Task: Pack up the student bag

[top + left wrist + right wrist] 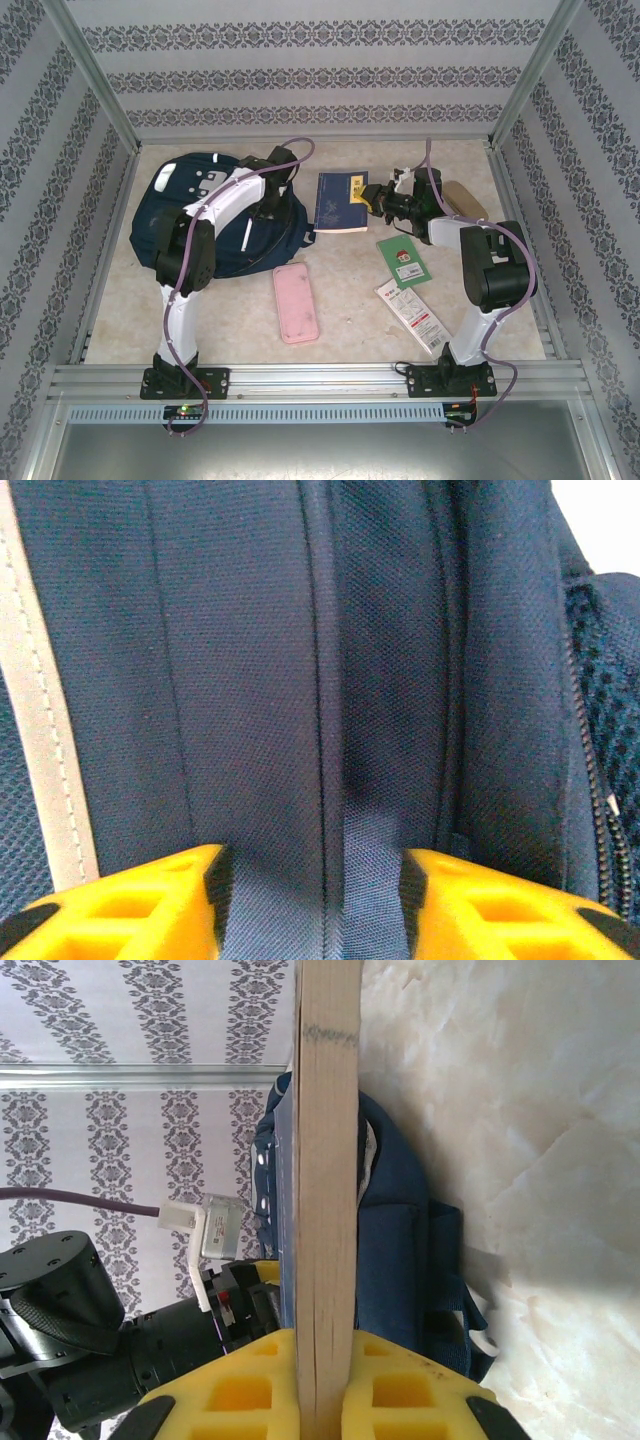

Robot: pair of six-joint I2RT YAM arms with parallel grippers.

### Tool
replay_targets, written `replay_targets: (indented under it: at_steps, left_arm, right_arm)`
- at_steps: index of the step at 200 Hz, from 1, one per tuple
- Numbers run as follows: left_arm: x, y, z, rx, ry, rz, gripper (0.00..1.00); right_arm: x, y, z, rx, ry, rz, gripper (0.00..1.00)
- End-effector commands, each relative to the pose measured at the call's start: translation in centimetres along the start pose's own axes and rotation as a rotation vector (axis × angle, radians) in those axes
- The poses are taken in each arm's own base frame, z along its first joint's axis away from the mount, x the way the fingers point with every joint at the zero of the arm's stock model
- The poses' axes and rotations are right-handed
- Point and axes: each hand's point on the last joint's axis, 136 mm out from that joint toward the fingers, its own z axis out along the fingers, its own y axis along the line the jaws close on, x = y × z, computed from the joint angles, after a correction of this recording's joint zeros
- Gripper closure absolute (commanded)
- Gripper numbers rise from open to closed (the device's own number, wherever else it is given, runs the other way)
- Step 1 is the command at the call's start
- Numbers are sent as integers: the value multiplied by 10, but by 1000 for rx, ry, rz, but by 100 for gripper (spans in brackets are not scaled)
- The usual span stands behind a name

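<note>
The student bag (215, 215), navy blue with grey patches, lies at the back left of the table. My left gripper (275, 195) sits on the bag's right side. In the left wrist view a fold of navy fabric and webbing (310, 810) fills the gap between the yellow fingers (150, 910), and the left gripper (310, 880) is closing on it. My right gripper (378, 200) is shut on a blue book (340, 203) just right of the bag. The book's pale page edge (325, 1160) stands upright between the right gripper's (322, 1345) pads, with the bag (400, 1260) behind it.
A pink pencil case (296, 302) lies near the table's middle front. A green card (404, 260) and a white and red packet (410, 315) lie by the right arm. A tan object (465, 200) rests at the back right. Patterned walls enclose the table.
</note>
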Motion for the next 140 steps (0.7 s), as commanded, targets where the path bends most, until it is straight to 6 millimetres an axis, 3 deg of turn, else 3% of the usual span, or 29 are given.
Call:
replay_targets:
  at_steps: [1, 30, 60, 93, 140]
  left_arm:
    - [9, 15, 10, -99, 35, 45, 65]
    - [7, 20, 1, -122, 8, 49, 100]
    - [-12, 18, -42, -70, -86, 10, 100]
    - [-33, 12, -97, 5, -199, -26, 100]
    - [-49, 26, -156, 76, -316, -87, 100]
  right_arm:
    - [2, 20, 0, -36, -3, -67, 100]
    - [6, 24, 3, -41, 7, -71, 100]
    - [14, 28, 14, -49, 23, -71, 100]
    - [28, 33, 40, -58, 57, -71, 100]
    - [36, 41, 79, -90, 59, -52, 100]
